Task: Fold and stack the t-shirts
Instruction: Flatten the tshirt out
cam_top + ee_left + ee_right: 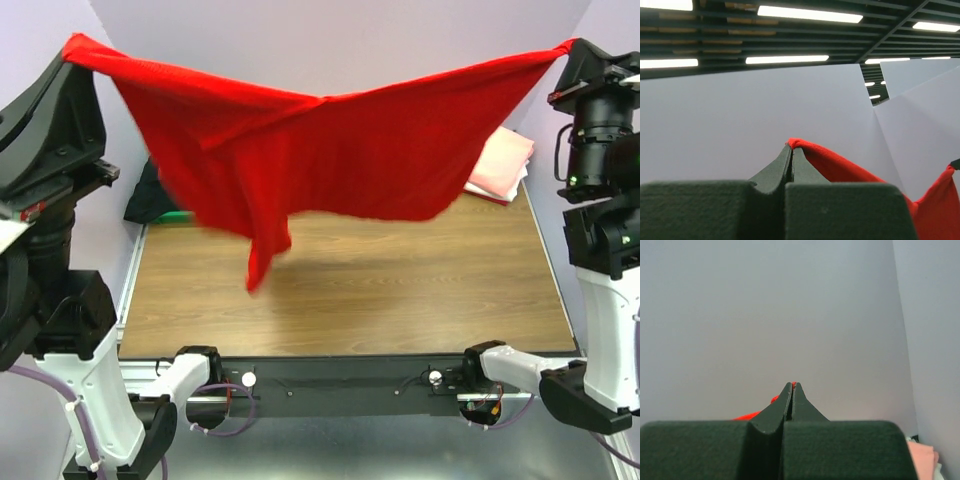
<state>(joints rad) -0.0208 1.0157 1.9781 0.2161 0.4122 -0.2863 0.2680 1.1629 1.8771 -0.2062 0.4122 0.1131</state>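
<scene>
The bright red t-shirt point(320, 155) hangs stretched in the air high above the table, sagging in the middle, with one sleeve dangling down at the left centre. My left gripper point(72, 45) is shut on its left corner; the red cloth point(840, 167) runs off to the right of the tips point(791, 146). My right gripper point(570, 47) is shut on the right corner; a sliver of red point(752, 415) shows beside its tips point(792, 385). The black t-shirt point(150, 200) lies crumpled at the table's far left. The folded salmon-pink t-shirt point(500, 160) lies on a white one point(518, 186) at the far right.
The wooden table point(400, 290) lies below the hanging shirt. Grey-lilac walls point(330, 40) close in the back and sides. Both arm bases sit at the near edge point(340, 380). The pink stack also shows at the lower right of the right wrist view point(922, 455).
</scene>
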